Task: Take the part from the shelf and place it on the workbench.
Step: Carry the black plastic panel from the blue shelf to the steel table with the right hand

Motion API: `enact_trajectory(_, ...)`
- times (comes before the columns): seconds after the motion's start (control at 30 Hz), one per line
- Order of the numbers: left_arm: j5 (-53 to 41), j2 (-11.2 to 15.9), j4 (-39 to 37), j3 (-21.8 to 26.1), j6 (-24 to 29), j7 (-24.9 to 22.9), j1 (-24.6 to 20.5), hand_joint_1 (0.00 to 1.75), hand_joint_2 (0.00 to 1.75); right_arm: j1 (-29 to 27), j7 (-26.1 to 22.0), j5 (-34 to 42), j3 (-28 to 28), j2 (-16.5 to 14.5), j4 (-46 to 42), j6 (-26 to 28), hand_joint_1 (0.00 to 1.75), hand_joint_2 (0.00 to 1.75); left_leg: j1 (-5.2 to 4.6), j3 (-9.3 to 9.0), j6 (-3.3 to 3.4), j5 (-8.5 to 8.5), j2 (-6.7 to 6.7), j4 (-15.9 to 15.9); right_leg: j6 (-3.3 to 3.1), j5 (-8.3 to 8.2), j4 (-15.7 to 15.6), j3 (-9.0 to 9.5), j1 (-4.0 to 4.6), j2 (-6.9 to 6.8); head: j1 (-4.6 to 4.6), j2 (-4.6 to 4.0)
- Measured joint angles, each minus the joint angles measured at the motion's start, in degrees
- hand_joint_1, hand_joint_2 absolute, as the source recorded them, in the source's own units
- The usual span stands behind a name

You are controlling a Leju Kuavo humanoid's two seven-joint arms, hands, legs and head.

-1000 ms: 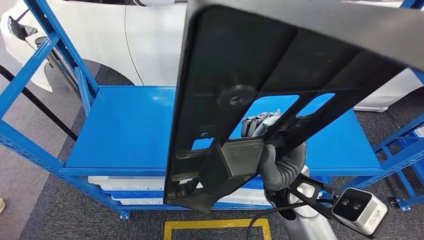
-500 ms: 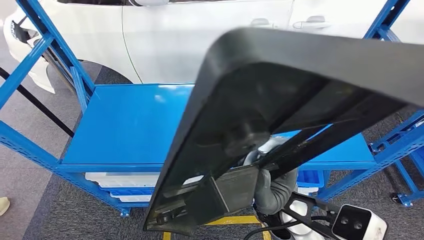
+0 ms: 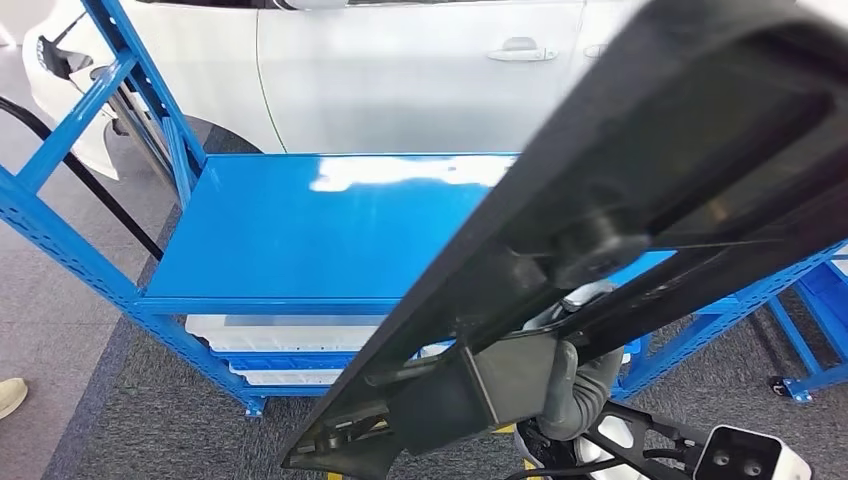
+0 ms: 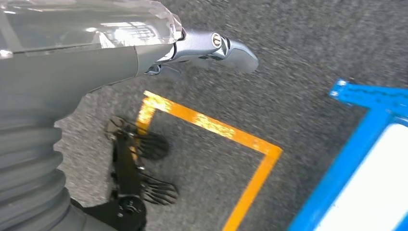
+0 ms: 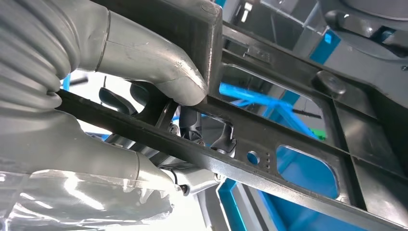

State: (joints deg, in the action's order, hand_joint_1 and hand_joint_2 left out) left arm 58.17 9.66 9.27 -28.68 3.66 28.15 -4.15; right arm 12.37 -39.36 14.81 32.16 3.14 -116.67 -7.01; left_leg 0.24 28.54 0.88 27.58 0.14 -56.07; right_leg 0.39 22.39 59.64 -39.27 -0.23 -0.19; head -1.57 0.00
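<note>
Right hand (image 3: 575,375) clenched on a rib of the black part (image 3: 640,200), thumb pressed against its block. Part held tilted, raised above the blue shelf (image 3: 310,230). Left hand (image 4: 211,48) empty, fingers extended, over floor.

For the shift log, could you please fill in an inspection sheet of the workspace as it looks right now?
Surface: blue shelf top, bare and glossy; workbench nothing seen.
Job's things: large black part, lifted clear of the shelf and tilted.
Clutter: white trays on the lower shelf level.
Hands: right hand grips a rib of the part; left hand hangs over the floor, holding nothing.
Cables: black cable at the right wrist camera.
Surroundings: white car behind the shelf; yellow floor marking on grey carpet.
</note>
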Motion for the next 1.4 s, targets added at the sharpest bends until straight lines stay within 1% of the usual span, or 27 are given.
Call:
enact_trajectory(0.1, -0.05, 0.03, 0.0, -0.53, 0.09, -0.45, -0.14, 0.0, 1.75, 0.41, 0.0, 2.3, 0.13, 1.79, 0.39, -1.77, 1.75, 1.75, 0.13, 2.2, 0.47, -2.0, 0.26, 0.08, 0.75, 8.28, 9.62, -3.09, -0.31, 0.1, 0.0, 0.0)
enact_trajectory(0.13, -0.05, 0.04, 0.0, -0.71, 0.13, -0.5, -0.1, 0.0, 1.75, 0.53, 0.0, 2.93, 0.21, 2.25, 0.66, -2.4, 1.75, 1.75, 0.14, 3.06, 0.42, -2.57, 0.28, -0.02, 0.96, 9.62, 12.76, -3.54, -0.43, 0.1, 0.0, 0.0)
enact_trajectory(0.17, -0.04, 0.04, 0.0, -0.87, 0.17, -0.52, -0.06, 0.0, 1.75, 0.6, 0.0, 3.37, 0.28, 2.65, 0.97, -3.0, 1.75, 1.75, 0.17, 3.93, 0.32, -3.09, 0.29, -0.19, 1.14, 9.67, 14.33, -3.12, -0.55, 0.09, 0.0, 0.0)
enact_trajectory(0.23, -0.03, 0.03, 0.0, -1.08, 0.28, -0.55, 0.01, 0.0, 1.75, 0.71, 0.0, 3.75, 0.35, 3.24, 1.58, -4.08, 1.75, 1.75, 0.31, 5.63, -0.03, -3.95, 0.27, -0.76, 1.35, 7.43, 11.29, 0.94, -0.81, 0.08, 0.0, 0.0)
enact_trajectory(0.3, -0.03, 0.03, 0.0, -1.17, 0.33, -0.47, 0.05, 0.0, 1.75, 1.03, 0.0, 3.68, 0.42, 3.63, 2.09, -4.92, 1.75, 1.75, 0.33, 7.02, -0.55, -4.52, 0.21, -1.64, 1.17, 6.58, 3.65, 6.92, -0.89, 0.16, -0.01, 0.0)
enact_trajectory(0.33, -0.04, 0.04, 0.0, -1.2, 0.3, -0.35, 0.05, 0.0, 1.75, 1.21, 0.0, 3.61, 0.46, 3.85, 2.32, -5.22, 1.75, 1.75, 0.27, 7.41, -0.88, -4.77, 0.17, -1.98, 0.86, 6.79, 0.97, 8.72, -0.82, 0.25, -0.01, 0.0)
enact_trajectory(0.37, -0.1, 0.06, 0.0, -1.26, 0.23, -0.18, 0.06, 0.0, 1.75, 1.37, 0.0, 3.59, 0.49, 4.14, 2.59, -5.51, 1.75, 1.75, 0.21, 7.68, -1.24, -5.07, 0.15, -2.21, 0.43, 7.17, -0.48, 9.54, -0.7, 0.34, -0.03, 0.0)
enact_trajectory(0.43, -0.27, 0.11, -0.01, -1.47, -0.06, 0.25, 0.15, 0.0, 1.75, 1.45, 0.0, 3.54, 0.29, 4.85, 3.2, -6.66, 1.75, 1.75, 0.3, 7.92, -2.05, -5.76, 0.06, -2.17, -0.64, 6.68, -0.86, 9.11, -0.54, 0.37, -0.06, 0.0)
enact_trajectory(0.47, -0.35, 0.14, -0.01, -1.59, -0.28, 0.44, 0.24, 0.0, 1.75, 1.45, 0.0, 3.51, 0.02, 5.14, 3.51, -7.49, 1.75, 1.75, 0.44, 8.19, -2.42, -5.46, 0.03, -2.4, -1.15, 6.23, -1.02, 8.79, -0.55, 0.28, -0.07, 0.0)
enact_trajectory(0.53, -0.49, 0.16, -0.02, -1.82, -0.63, 0.68, 0.38, 0.0, 1.75, 1.4, 0.0, 3.37, -0.55, 5.47, 3.95, -8.88, 1.75, 1.75, 0.71, 9.42, -3.01, -1.96, -0.01, -5.43, -2.05, 5.02, -1.32, 7.76, -0.63, 0.09, -0.07, 0.0)
enact_trajectory(0.6, -0.56, 0.18, -0.02, -2.06, -0.78, 0.75, 0.35, 0.0, 1.75, 1.28, 0.0, 3.26, -0.85, 5.63, 4.27, -9.43, 1.75, 1.75, 0.81, 11.37, -3.42, 3.6, 0.0, -12.32, -2.43, 3.85, -1.28, 6.3, -0.49, 0.03, -0.08, 0.0)
enact_trajectory(0.63, -0.56, 0.19, -0.02, -2.17, -0.8, 0.76, 0.34, 0.0, 1.75, 1.17, 0.0, 3.18, -0.96, 5.71, 4.45, -9.53, 1.75, 1.75, 0.81, 12.0, -3.55, 5.3, 0.0, -15.74, -2.47, 3.25, -1.23, 5.47, -0.38, 0.04, -0.07, 0.0)
enact_trajectory(0.67, -0.55, 0.19, -0.02, -2.27, -0.84, 0.78, 0.34, 0.0, 1.75, 1.05, 0.0, 3.01, -1.1, 5.78, 4.65, -9.56, 1.75, 1.75, 0.81, 11.94, -3.58, 5.75, 0.0, -17.86, -2.47, 2.65, -1.16, 4.62, -0.28, 0.05, -0.07, 0.0)
enact_trajectory(0.7, -0.54, 0.2, -0.02, -2.35, -0.87, 0.81, 0.32, 0.0, 1.75, 0.96, 0.0, 2.76, -1.28, 5.83, 4.83, -9.51, 1.75, 1.75, 0.8, 10.93, -3.49, 5.03, 0.0, -18.07, -2.43, 2.05, -1.09, 3.79, -0.17, 0.06, -0.07, 0.0)
enact_trajectory(0.73, -0.52, 0.23, -0.02, -2.41, -0.92, 0.86, 0.28, 0.0, 1.75, 0.9, 0.0, 2.45, -1.47, 5.86, 4.98, -9.28, 1.75, 1.75, 0.77, 8.84, -3.25, 3.6, -0.01, -16.14, -2.37, 1.47, -1.04, 3.03, -0.06, 0.06, -0.07, 0.0)
enact_trajectory(0.8, -0.47, 0.43, -0.01, -2.48, -1.07, 1.02, 0.1, 0.0, 1.75, 0.89, -0.01, 1.73, -1.9, 5.85, 5.16, -8.32, 1.75, 1.75, 0.47, 2.58, -2.39, 1.95, -0.02, -8.17, -2.13, 0.44, -0.95, 1.96, 0.14, 0.07, -0.08, 0.0)
enact_trajectory(0.87, -0.43, 0.8, -0.02, -2.53, -1.22, 1.16, -0.09, 0.0, 1.75, 0.87, -0.02, 1.11, -2.42, 5.79, 5.18, -7.16, 1.75, 1.75, -0.02, -1.7, -1.69, 2.45, -0.01, -1.83, -1.58, -0.55, -1.04, 1.57, 0.16, -0.05, -0.08, 0.0)
enact_trajectory(0.97, -0.4, 1.08, -0.02, -2.62, -1.36, 1.25, -0.11, 0.0, 1.75, 0.74, -0.02, 0.8, -3.07, 5.76, 5.18, -6.73, 1.75, 1.75, -0.33, -1.72, -0.79, 1.59, 0.15, 0.24, -0.44, -1.66, -1.41, 1.34, -0.04, -0.13, -0.07, 0.0)
enact_trajectory(1.03, -0.41, 1.08, -0.02, -2.67, -1.57, 1.31, -0.08, 0.0, 1.75, 0.64, -0.02, 0.74, -3.25, 5.77, 5.18, -6.71, 1.75, 1.75, -0.06, -0.8, -0.01, 0.04, 0.45, 0.82, 0.14, 1.29, 0.8, 0.35, -0.07, 0.05, -0.07, 0.0)
enact_trajectory(1.1, -0.48, 1.05, -0.02, -2.74, -1.77, 1.36, -0.08, 0.0, 1.75, 0.53, -0.02, 0.7, -3.35, 5.78, 5.19, -6.57, 1.75, 1.75, 0.01, 0.71, 0.43, -1.36, 0.59, 0.88, 0.51, 7.19, 7.26, -1.5, -0.27, 0.15, -0.07, 0.0)
enact_trajectory(1.13, -0.51, 1.05, -0.02, -2.79, -1.83, 1.37, -0.07, 0.0, 1.75, 0.47, -0.02, 0.69, -3.4, 5.78, 5.2, -6.54, 1.75, 1.75, 0.0, 1.6, 0.44, -2.02, 0.59, 0.79, 0.71, 9.19, 10.98, -2.26, -0.39, 0.16, -0.07, 0.0)
enact_trajectory(1.17, -0.55, 1.05, -0.02, -2.86, -1.85, 1.38, -0.04, 0.0, 1.75, 0.41, -0.02, 0.69, -3.45, 5.79, 5.22, -6.53, 1.75, 1.75, 0.0, 2.52, 0.37, -2.64, 0.59, 0.66, 0.89, 9.9, 13.73, -2.5, -0.51, 0.16, -0.07, 0.0)
enact_trajectory(1.2, -0.57, 1.05, -0.02, -2.94, -1.86, 1.38, -0.02, 0.0, 1.75, 0.39, -0.02, 0.69, -3.49, 5.79, 5.23, -6.54, 1.75, 1.75, 0.03, 3.45, 0.24, -3.18, 0.59, 0.45, 1.04, 9.32, 14.72, -1.86, -0.64, 0.14, -0.07, 0.0)
enact_trajectory(1.23, -0.57, 1.04, -0.02, -3.01, -1.86, 1.38, 0.0, 0.0, 1.75, 0.38, -0.02, 0.69, -3.52, 5.8, 5.24, -6.54, 1.75, 1.75, 0.09, 4.34, 0.07, -3.65, 0.59, 0.15, 1.14, 7.91, 13.5, -0.12, -0.77, 0.13, -0.07, 0.0)
enact_trajectory(1.3, -0.58, 1.04, -0.02, -3.11, -1.86, 1.38, 0.01, 0.0, 1.75, 0.42, -0.02, 0.69, -3.55, 5.8, 5.24, -6.54, 1.75, 1.75, 0.12, 5.87, -0.39, -4.27, 0.55, -0.79, 1.09, 6.15, 6.19, 5.74, -0.93, 0.11, -0.07, 0.0)
enact_trajectory(1.37, -0.58, 1.05, -0.02, -3.17, -1.86, 1.4, 0.02, 0.0, 1.75, 0.45, -0.02, 0.68, -3.57, 5.8, 5.21, -6.54, 1.75, 1.75, 0.03, 6.84, -1.04, -4.77, 0.5, -1.68, 0.57, 6.84, 0.05, 9.83, -0.74, 0.19, -0.08, 0.0)
enact_trajectory(1.4, -0.58, 1.05, -0.02, -3.21, -1.86, 1.42, 0.04, 0.0, 1.75, 0.45, -0.02, 0.68, -3.58, 5.8, 5.21, -6.54, 1.75, 1.75, -0.02, 7.1, -1.42, -5.09, 0.49, -1.85, 0.2, 7.3, -1.1, 10.34, -0.56, 0.24, -0.08, 0.0)
